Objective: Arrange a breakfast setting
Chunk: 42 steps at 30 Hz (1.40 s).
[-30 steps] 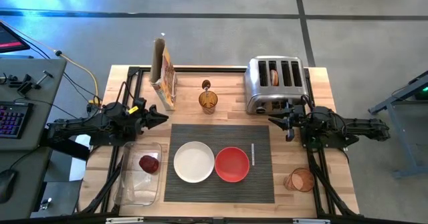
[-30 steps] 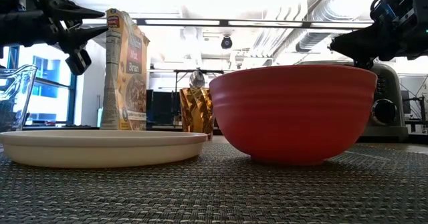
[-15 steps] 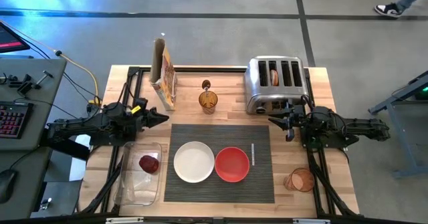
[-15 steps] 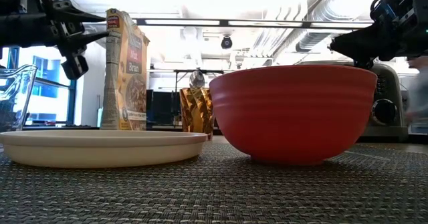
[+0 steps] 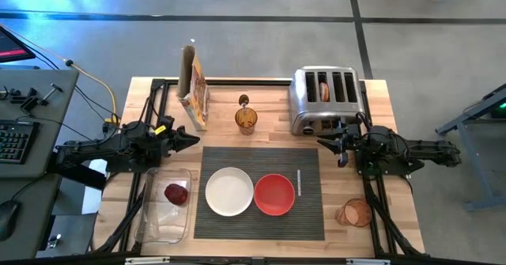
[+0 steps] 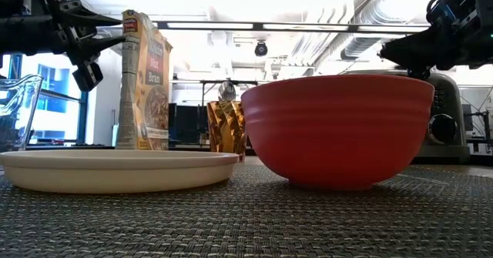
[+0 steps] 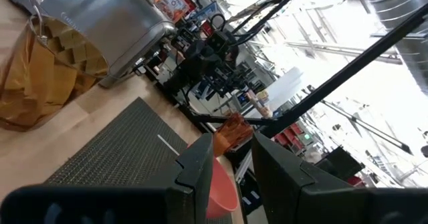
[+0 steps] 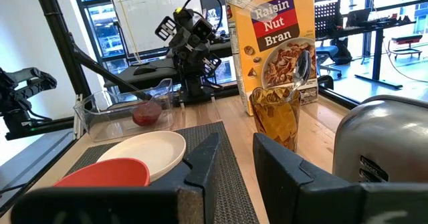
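Breakfast setting is half laid: white plate (image 5: 229, 191) and red bowl (image 5: 274, 194) sit together on the grey mat (image 5: 304, 217), while fruit (image 5: 175, 192) waits in its tray (image 5: 150, 225), so left gripper (image 5: 194, 137) and right gripper (image 5: 322, 144), fingers slightly apart and empty, hover beside the mat.

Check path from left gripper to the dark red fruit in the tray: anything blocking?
Nothing visible blocks it. The left gripper hovers above the table beyond the clear plastic tray; the dark red fruit lies uncovered in the open-topped tray, reachable from above.
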Tool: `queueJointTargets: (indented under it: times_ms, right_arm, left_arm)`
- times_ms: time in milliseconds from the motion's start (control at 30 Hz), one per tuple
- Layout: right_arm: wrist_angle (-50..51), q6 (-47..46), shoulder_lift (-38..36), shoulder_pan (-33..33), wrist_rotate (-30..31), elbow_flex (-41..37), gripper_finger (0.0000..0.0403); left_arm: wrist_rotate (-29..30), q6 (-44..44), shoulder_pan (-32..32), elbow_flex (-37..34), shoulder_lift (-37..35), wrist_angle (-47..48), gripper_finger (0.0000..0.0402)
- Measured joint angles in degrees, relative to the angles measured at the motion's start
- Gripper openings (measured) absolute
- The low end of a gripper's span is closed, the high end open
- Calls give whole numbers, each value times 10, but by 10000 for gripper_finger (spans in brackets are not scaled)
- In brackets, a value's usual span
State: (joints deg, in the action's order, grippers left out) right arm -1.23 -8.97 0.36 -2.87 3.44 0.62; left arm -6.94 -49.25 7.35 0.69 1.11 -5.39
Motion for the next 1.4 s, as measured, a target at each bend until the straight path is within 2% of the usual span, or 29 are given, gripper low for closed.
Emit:
queueJointTargets:
  times_ms: [200,767,900,967,1167,1400]
  right_arm:
    - [0,0,0,0,0,0,83]
    - [0,0,0,0,0,0,83]
    - [0,0,0,0,0,0,83]
    - [0,0,0,0,0,0,83]
    - [0,0,0,0,0,0,83]
    - [0,0,0,0,0,0,83]
  left_arm:
    - [0,13,0,0,0,0,94]
    - [-16,-17,0,0,0,17,94]
    - [-37,-14,0,0,0,-33,94]
    - [-54,1,0,11,0,-57,93]
    - [-58,80,0,81,5,-36,82]
    - [-54,110,0,153,53,-30,70]
